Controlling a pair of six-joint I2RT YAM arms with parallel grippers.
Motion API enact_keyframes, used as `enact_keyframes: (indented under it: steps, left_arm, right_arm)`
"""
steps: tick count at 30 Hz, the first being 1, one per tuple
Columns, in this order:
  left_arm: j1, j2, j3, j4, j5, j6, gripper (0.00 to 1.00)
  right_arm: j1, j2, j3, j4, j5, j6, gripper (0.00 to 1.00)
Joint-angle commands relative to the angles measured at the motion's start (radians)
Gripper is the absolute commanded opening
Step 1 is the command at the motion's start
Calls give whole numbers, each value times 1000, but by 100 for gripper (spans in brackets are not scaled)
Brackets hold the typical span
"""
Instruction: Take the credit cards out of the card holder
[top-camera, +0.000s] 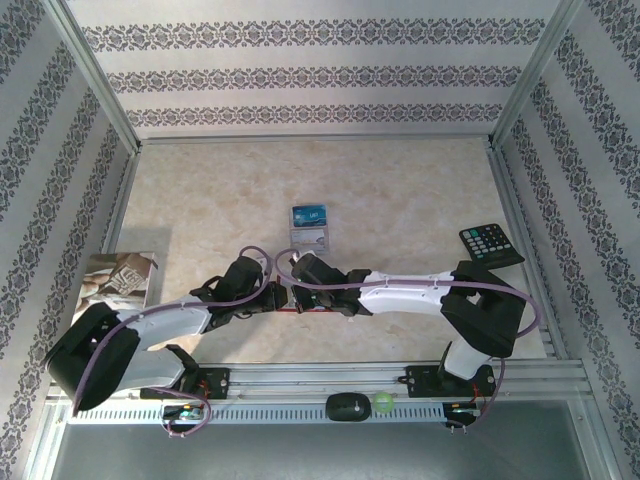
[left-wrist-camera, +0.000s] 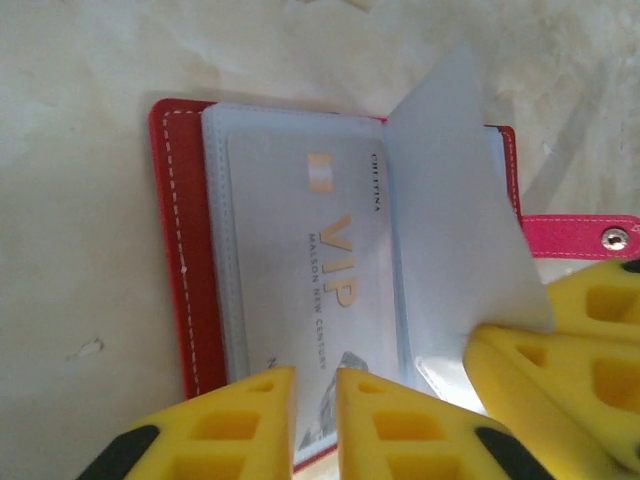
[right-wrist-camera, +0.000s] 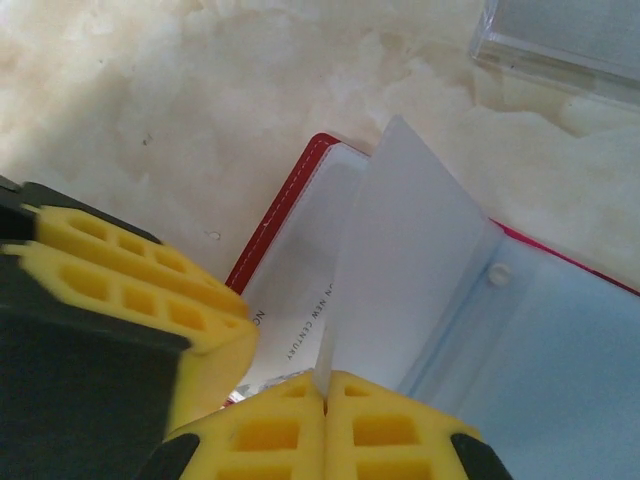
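Observation:
The red card holder (left-wrist-camera: 175, 250) lies open on the table, its pink strap tab (left-wrist-camera: 575, 236) out to the right. A silver-grey VIP card (left-wrist-camera: 330, 250) sits inside a clear sleeve. My left gripper (left-wrist-camera: 316, 420) is open, its fingers straddling that card's near edge. My right gripper (right-wrist-camera: 325, 410) is shut on a clear sleeve leaf (right-wrist-camera: 400, 280) and holds it upright. In the top view both grippers, left (top-camera: 276, 297) and right (top-camera: 297, 290), meet over the holder. A blue card (top-camera: 310, 214) and a silver-grey card (top-camera: 310, 238) lie flat just beyond them.
A black calculator rests at the right wall. A printed booklet (top-camera: 120, 278) lies at the left. A black oval object (top-camera: 347, 405) and a green ball (top-camera: 383, 403) sit on the front rail. A clear-edged flat piece (right-wrist-camera: 560, 40) lies past the holder.

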Motion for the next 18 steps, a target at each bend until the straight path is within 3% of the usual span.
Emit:
enact_keyframes:
  steps: [1, 6, 11, 18]
  left_arm:
    - [-14, 38, 25, 96, -27, -18, 15]
    - [-30, 84, 44, 93, -46, -23, 0]
    - [-33, 114, 24, 77, -47, -56, 0]
    - [-39, 114, -11, 87, -9, -90, 0]
  right_arm:
    - [-3, -23, -22, 44, -8, 42, 0]
    - [-3, -26, -41, 46, -8, 57, 0]
    - [-3, -33, -64, 38, 13, 85, 0]
    - [-9, -86, -126, -78, 139, 220, 0]
